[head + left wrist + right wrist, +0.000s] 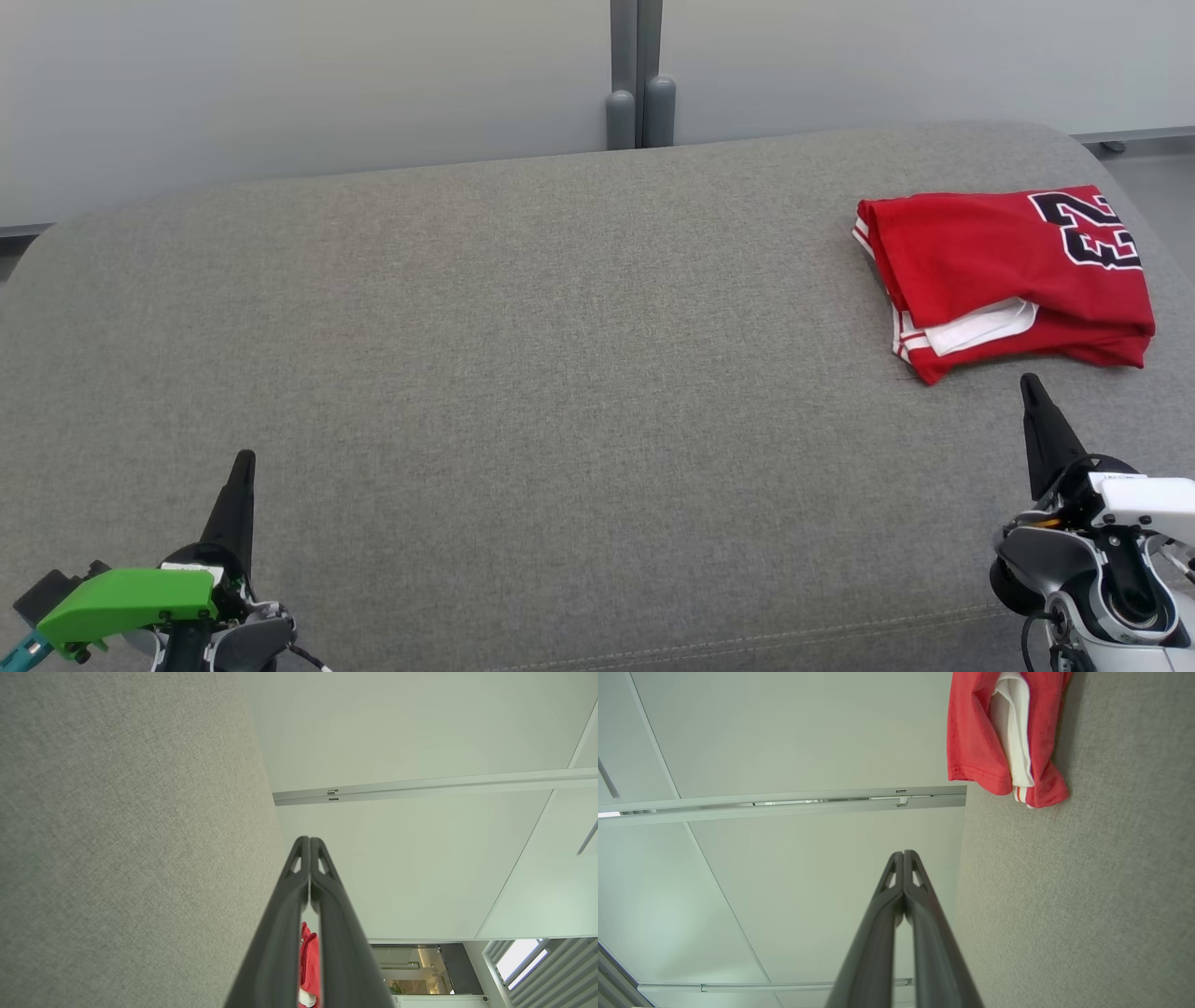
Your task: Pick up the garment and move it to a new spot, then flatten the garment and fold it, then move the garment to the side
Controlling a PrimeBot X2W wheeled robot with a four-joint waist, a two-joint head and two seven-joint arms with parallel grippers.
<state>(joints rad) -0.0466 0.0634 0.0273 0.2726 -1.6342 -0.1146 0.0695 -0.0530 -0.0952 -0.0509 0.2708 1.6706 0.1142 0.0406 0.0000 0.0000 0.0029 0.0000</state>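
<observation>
the folded red garment is lying at the far right of the grey fabric worktop. the left hand is sitting at the near left, fingers pressed together, empty. the right hand, also pinched closed on nothing, is pointing at the garment's near edge, just apart.

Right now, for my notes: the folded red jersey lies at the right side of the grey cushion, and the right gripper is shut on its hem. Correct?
No. The right gripper is shut on nothing, short of the red jersey; the head view shows the gap. The rest holds.
</observation>
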